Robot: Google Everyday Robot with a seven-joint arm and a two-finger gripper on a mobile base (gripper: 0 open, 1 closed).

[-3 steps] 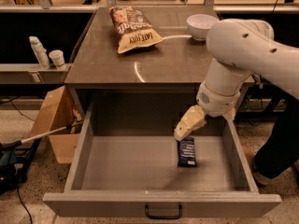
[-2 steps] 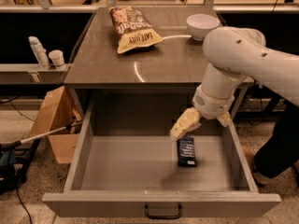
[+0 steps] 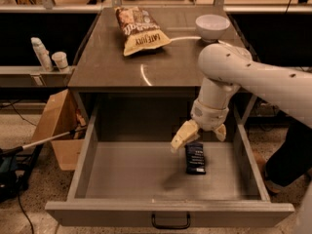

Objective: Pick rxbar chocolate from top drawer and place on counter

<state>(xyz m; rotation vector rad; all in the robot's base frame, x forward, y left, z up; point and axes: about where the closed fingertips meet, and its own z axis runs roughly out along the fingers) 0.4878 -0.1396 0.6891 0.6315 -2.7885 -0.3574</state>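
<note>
Since a second ago the gripper [image 3: 201,134] has slid left and lower over the open drawer [image 3: 131,175], jaws spread, hanging just above the far end of the dark chocolate bar [image 3: 195,159]. That bar lies flat on the drawer floor, right of centre. On the surface [image 3: 161,65] behind sit a snack bag [image 3: 141,30] and white bowl [image 3: 212,26].

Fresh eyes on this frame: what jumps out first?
The big white arm coming in from the right, its open claw poised over the rxbar chocolate lying in the pulled-out top drawer. Next, the tan snack bag and white bowl toward the back of the counter.
</note>
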